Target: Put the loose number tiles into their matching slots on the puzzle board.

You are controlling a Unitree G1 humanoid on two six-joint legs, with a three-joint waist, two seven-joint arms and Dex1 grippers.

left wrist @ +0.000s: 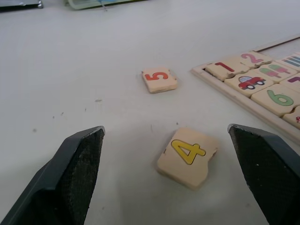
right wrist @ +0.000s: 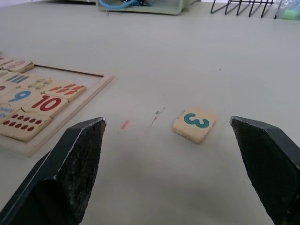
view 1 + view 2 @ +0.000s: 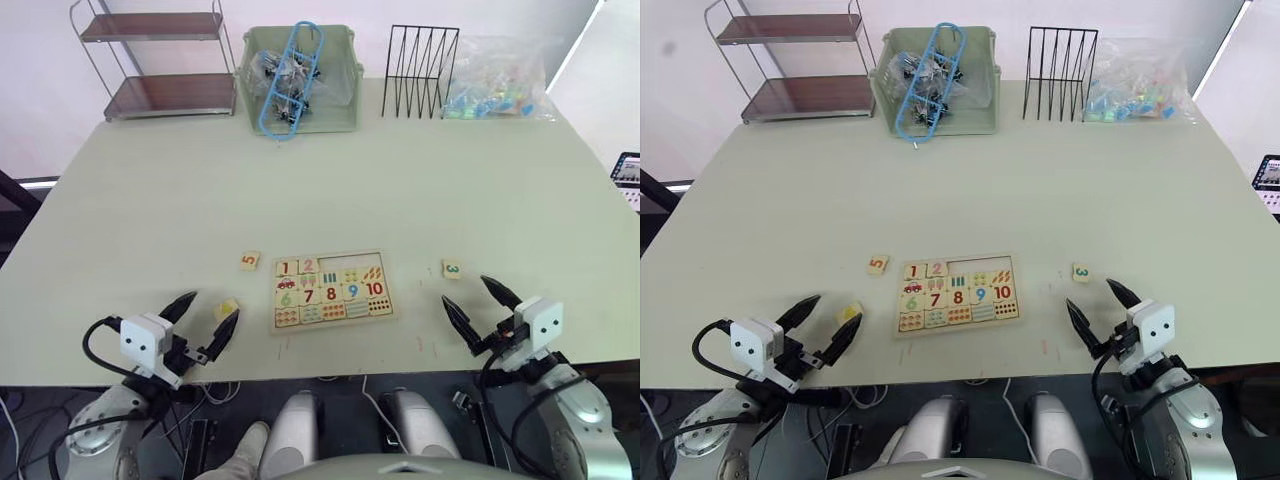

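Broadly, open tabletop is seen on every side of the puzzle board (image 3: pixel 331 291), which lies flat near the front edge of the pale table (image 3: pixel 330 180), between the two arms. Tiles 1 (image 3: pixel 287 268) and 2 (image 3: pixel 309 266) are seated at the left end of the upper row; the rest of that row is bare wood, and the rows below are filled with tiles. Tile 5 (image 3: pixel 250 261) lies loose just left of the board, apart from its rim. Tile 4 (image 1: pixel 187 157) rests on the table between the spread fingers of the left gripper (image 3: pixel 207 320), untouched. Tile 3 (image 2: pixel 195 123) lies to the right of the board, ahead of the right gripper (image 3: pixel 481 305), whose fingers are likewise spread wide and hold nothing.

Along the far edge of the table are ranged a two-tier shelf (image 3: pixel 160 62), a green bin (image 3: pixel 299 80) holding a blue clip-like object and dark items, a black wire rack (image 3: pixel 420 70) and a clear bag (image 3: pixel 500 80) of coloured pieces. Faint marks are seen on the tabletop near the board.

The contents of the bin and bag cannot be made out. A dark device (image 3: pixel 628 172) is cut off at the right edge.
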